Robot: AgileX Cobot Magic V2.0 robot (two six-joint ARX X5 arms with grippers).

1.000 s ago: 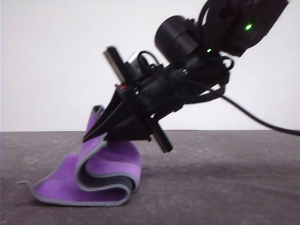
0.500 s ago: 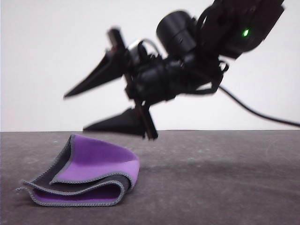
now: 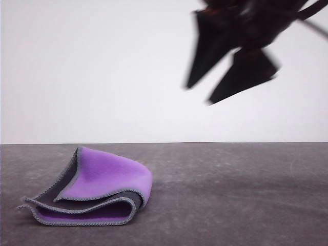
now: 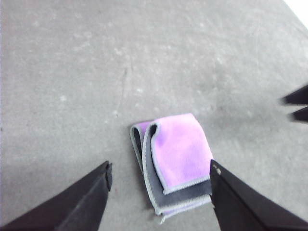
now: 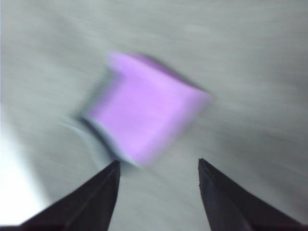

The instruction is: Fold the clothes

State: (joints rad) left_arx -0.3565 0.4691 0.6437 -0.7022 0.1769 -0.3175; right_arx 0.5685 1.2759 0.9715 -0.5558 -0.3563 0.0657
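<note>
Up front, the folded cloth (image 3: 92, 189) sat at 7 o'clock on our grey table (image 3: 230, 195), white wall (image 3: 92, 72) behind; our right gripper (image 3: 199, 95) hung apart at 1. Left wrist: left gripper (image 4: 159, 175) spread, cloth between. Right wrist: blurry.

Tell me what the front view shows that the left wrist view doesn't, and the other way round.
Front view alone: the cloth's side profile, its layers stacked and curled at the fold, the white wall behind, and the right gripper blurred, open and high above the table.

Left wrist view alone: the cloth from above, a purple panel over a grey layer that sticks out at one end, with the open left gripper straddling it from above.

Both: the folded cloth lying free on the grey table, no finger touching it.
</note>
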